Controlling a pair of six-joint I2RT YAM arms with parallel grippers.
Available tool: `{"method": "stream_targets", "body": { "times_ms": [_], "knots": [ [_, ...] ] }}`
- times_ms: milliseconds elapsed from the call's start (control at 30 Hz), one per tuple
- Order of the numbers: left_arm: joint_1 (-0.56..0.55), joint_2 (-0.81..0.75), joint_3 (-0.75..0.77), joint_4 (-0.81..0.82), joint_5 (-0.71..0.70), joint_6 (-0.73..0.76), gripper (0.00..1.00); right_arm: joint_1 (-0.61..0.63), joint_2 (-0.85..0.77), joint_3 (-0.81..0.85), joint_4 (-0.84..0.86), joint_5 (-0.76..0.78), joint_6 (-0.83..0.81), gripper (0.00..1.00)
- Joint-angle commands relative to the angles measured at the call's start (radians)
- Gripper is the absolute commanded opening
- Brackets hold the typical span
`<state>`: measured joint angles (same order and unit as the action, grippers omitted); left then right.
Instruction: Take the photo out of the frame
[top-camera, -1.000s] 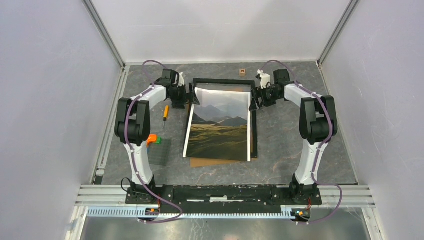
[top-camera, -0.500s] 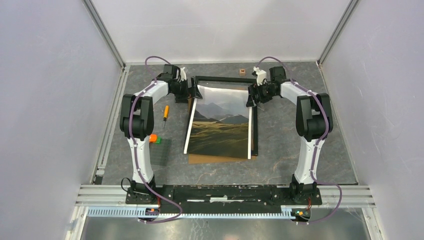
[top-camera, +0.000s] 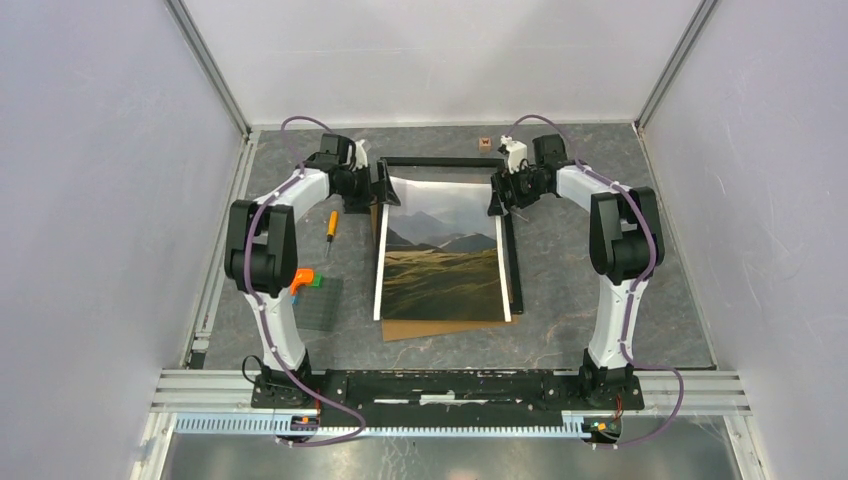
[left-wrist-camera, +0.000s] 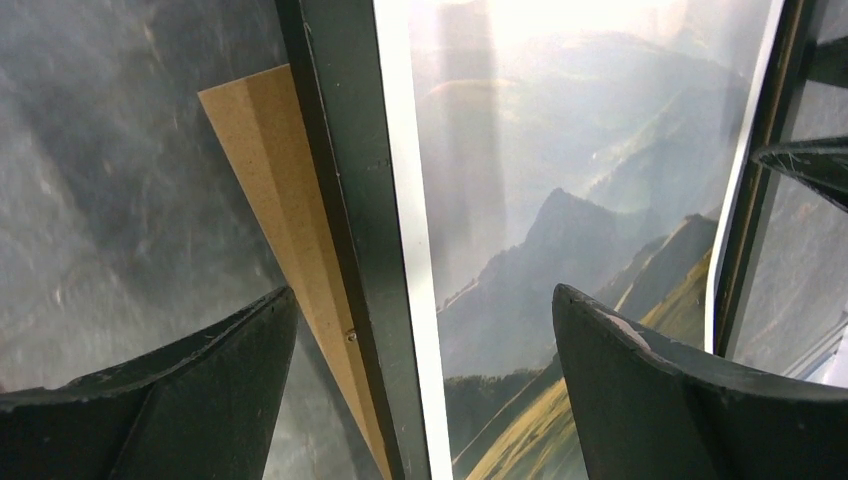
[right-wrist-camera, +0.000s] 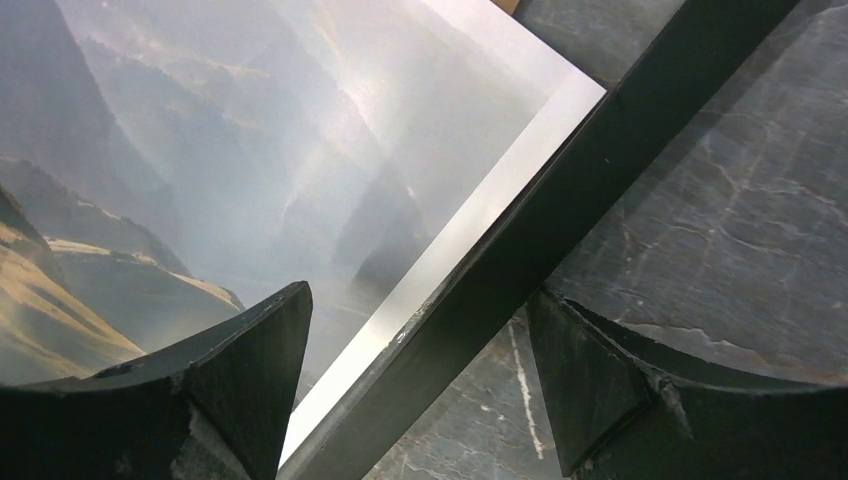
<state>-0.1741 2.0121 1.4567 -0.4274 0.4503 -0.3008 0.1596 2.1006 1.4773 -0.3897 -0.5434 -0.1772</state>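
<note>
Grey mottled table (top-camera: 560, 300), the frame (top-camera: 440, 161) flat at its middle, the photo (top-camera: 440, 265) lying on top. Left pincer (top-camera: 383, 188) spread wide astride their left edges; right pincer (top-camera: 497, 198) apart astride the right bar.

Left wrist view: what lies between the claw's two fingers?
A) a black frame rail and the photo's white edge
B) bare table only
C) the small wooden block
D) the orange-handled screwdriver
A: the left claw stands open, and the gap between its fingers shows the black rail of the frame alongside the white edge of the photo.
</note>
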Motion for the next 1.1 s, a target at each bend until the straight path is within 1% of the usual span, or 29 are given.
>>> {"method": "stream_targets", "body": {
  "times_ms": [0, 100, 233, 300, 400, 533, 733, 833, 933, 1067],
  "knots": [
    [-0.032, -0.141, -0.072, 0.026, 0.078, -0.011, 1.00, 0.049, -0.034, -0.047, 0.004, -0.126, 0.042, 0.84],
    [-0.013, -0.147, -0.113, 0.021, 0.016, -0.020, 1.00, 0.049, -0.039, -0.064, 0.006, -0.110, 0.044, 0.84],
    [0.039, -0.130, -0.126, 0.004, -0.050, -0.028, 1.00, 0.047, -0.042, -0.073, -0.001, -0.061, 0.044, 0.84],
    [0.045, -0.136, -0.128, -0.017, -0.104, -0.010, 1.00, 0.043, -0.048, -0.080, -0.002, -0.042, 0.044, 0.85],
    [0.049, -0.158, -0.135, -0.054, -0.137, -0.001, 0.99, 0.041, -0.061, -0.095, 0.003, -0.030, 0.044, 0.84],
    [0.048, -0.177, -0.196, 0.004, -0.074, -0.020, 0.98, 0.041, -0.075, -0.133, 0.035, -0.041, 0.060, 0.84],
    [0.030, -0.067, -0.153, 0.060, 0.022, -0.038, 1.00, 0.046, -0.068, -0.162, 0.040, -0.076, 0.070, 0.82],
    [0.013, -0.007, -0.096, 0.103, 0.078, -0.049, 1.00, 0.047, -0.070, -0.166, 0.031, -0.075, 0.064, 0.82],
    [-0.010, 0.049, -0.011, 0.108, 0.129, -0.036, 1.00, 0.044, -0.081, -0.172, 0.009, -0.060, 0.051, 0.82],
    [-0.039, 0.096, 0.086, 0.083, 0.137, 0.016, 1.00, 0.038, -0.113, -0.186, 0.008, -0.039, 0.038, 0.82]
  ]
}}
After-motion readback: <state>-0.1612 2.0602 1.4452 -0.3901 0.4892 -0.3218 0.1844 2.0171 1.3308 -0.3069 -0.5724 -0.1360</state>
